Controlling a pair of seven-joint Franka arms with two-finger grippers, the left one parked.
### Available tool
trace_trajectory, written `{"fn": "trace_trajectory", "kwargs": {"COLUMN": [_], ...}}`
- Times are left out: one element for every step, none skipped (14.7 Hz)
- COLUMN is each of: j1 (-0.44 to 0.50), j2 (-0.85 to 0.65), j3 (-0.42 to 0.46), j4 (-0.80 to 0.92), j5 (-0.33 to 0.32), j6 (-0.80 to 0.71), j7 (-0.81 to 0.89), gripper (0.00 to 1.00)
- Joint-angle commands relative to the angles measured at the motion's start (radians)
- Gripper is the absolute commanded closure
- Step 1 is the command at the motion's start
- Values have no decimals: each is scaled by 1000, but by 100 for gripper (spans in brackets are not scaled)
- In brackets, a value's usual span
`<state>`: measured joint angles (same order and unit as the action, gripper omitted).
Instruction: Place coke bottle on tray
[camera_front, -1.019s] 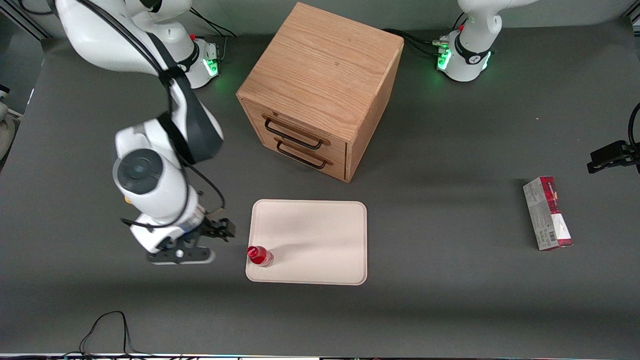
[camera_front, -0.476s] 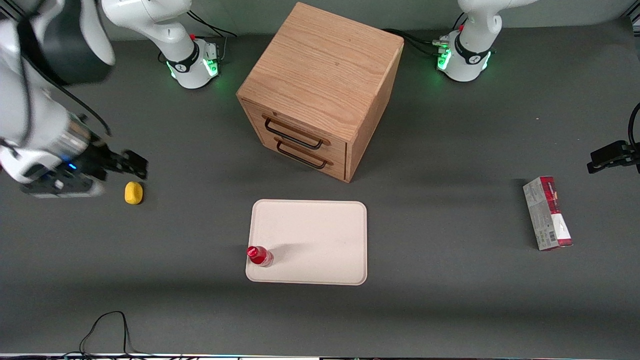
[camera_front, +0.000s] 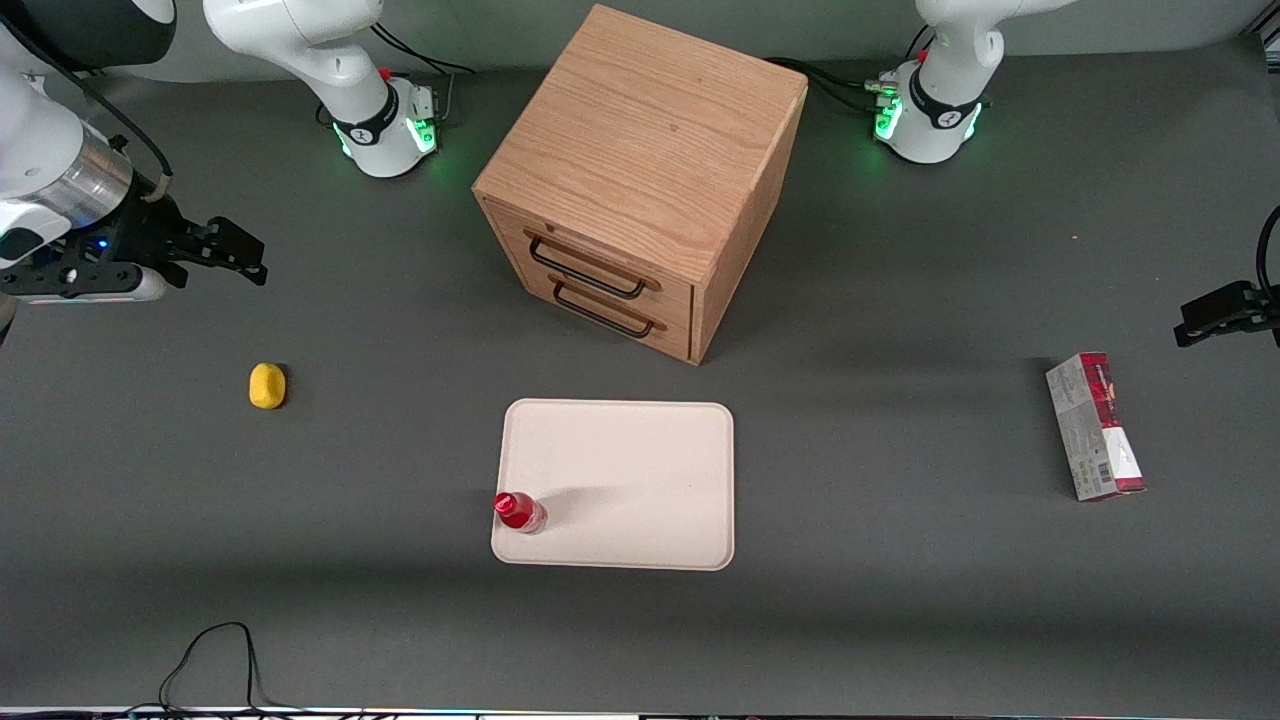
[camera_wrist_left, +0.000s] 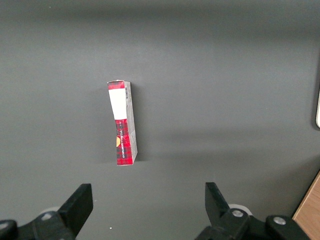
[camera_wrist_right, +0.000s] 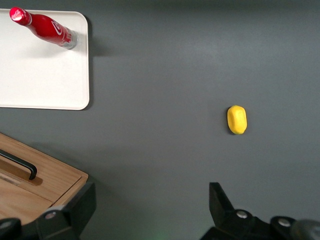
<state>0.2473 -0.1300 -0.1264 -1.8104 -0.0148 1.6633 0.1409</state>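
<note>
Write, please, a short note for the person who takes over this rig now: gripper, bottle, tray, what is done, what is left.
Gripper: open, holding nothing, raised toward the working arm's end of the table, far from the tray.
Coke bottle: upright on the tray, in a corner nearest the front camera, close to the rim.
Done: bottle placed and released.
Left: nothing for this task, I think; perhaps park the arm.

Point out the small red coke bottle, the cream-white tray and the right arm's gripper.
Small red coke bottle (camera_front: 519, 511): front view, on its red body.
Flat cream-white rectangular tray (camera_front: 640, 470): front view, on its bare floor.
Right arm's gripper (camera_front: 240, 255): front view, between its open fingertips, raised toward the working arm's end.
</note>
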Motion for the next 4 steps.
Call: {"fn": "trace_trajectory", "kwargs": {"j1": [3, 0, 0, 0], "j2": [-23, -25, -26, -26], "j3": [-2, -2, -2, -2], "j4": [-10, -7, -4, -1], "j5": [18, 19, 19, 18], "j6": [-13, -13, -13, -13], "j7": [-4, -3, -3, -1], "gripper": [0, 0, 0, 0]}}
